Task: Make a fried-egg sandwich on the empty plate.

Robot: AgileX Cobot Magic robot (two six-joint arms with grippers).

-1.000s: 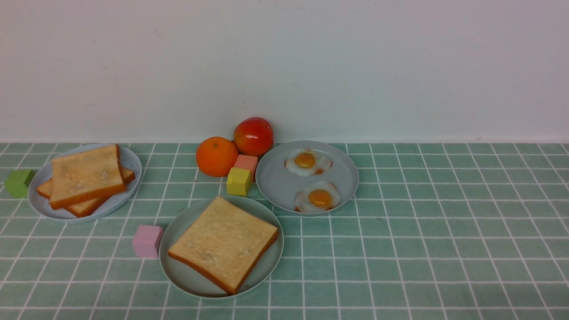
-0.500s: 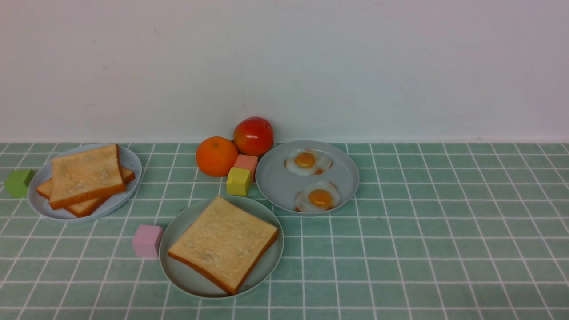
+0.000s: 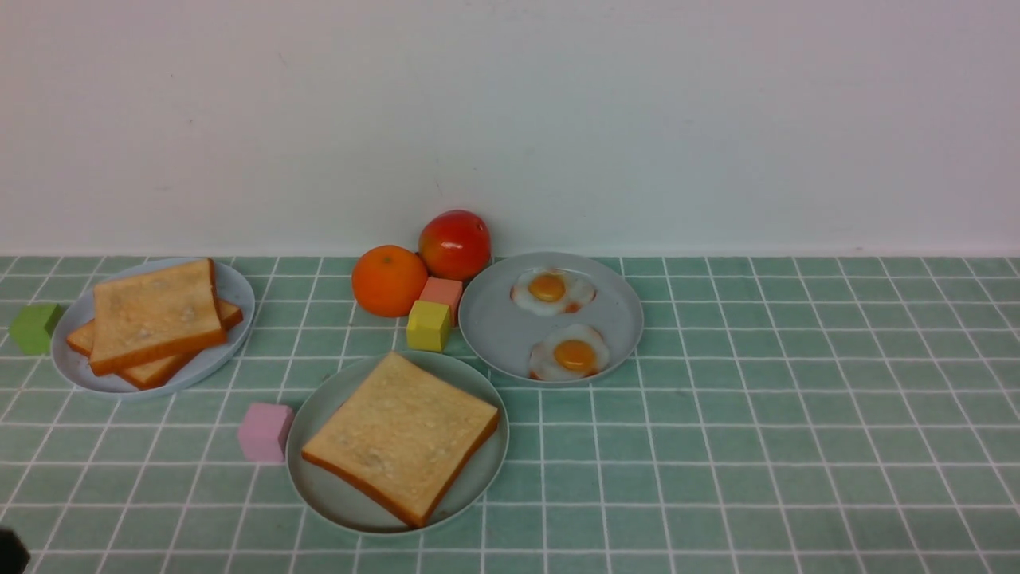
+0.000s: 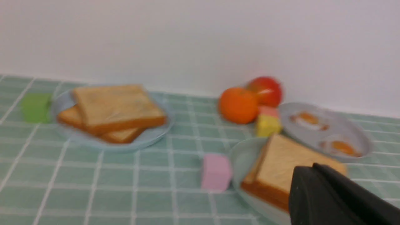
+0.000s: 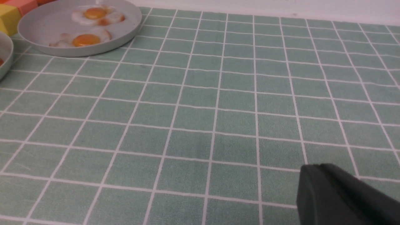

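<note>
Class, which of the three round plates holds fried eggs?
The grey round plate just right of the red round fruit: two white fried eggs with orange yolks lie on it, while the others hold toast.

We can't name the room for certain; what we see is a tabletop laid out with breakfast food, against a plain pale wall. The green grid-patterned cloth and 3 round plates suggest a kitchen or dining spot: 1 bluish plate carries toast, 1 grey plate carries 2 fried eggs, and 1 greenish plate carries more bread. Yet we also see 4 coloured blocks among the dishes and dark robot parts at our wrist views' edges, which point towards a lab or test setup.
</note>
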